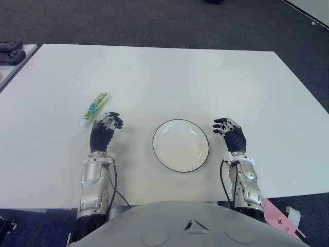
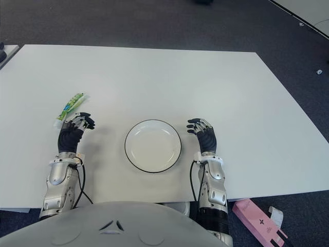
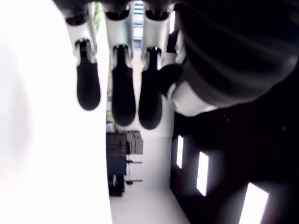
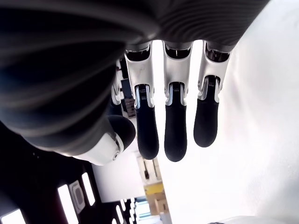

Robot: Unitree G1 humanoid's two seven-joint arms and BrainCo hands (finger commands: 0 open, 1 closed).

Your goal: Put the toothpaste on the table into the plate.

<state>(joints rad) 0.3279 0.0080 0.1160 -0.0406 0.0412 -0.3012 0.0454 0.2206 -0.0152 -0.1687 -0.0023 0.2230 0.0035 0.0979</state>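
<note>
1. Toothpaste (image 1: 95, 109) lies ungrasped on the white worktop (image 1: 169, 77), just beyond our left robot hand (image 1: 104, 131), whose fingers hang relaxed and empty.
2. Our right robot hand (image 1: 231, 134) is likewise empty beside the plate (image 1: 180, 145).
3. Next: reach forward, grip the tube.

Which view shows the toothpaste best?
The left eye view: the whole toothpaste lies clear on the table, just beyond the left hand. The right eye view shows it too, nearer the edge. The left wrist view catches a green sliver; the right none.

Left hand (image 1: 104, 131) and right hand (image 1: 232, 135) both forward, palms inward, fingers (image 3: 124, 95) loosely extended, holding nothing.
</note>
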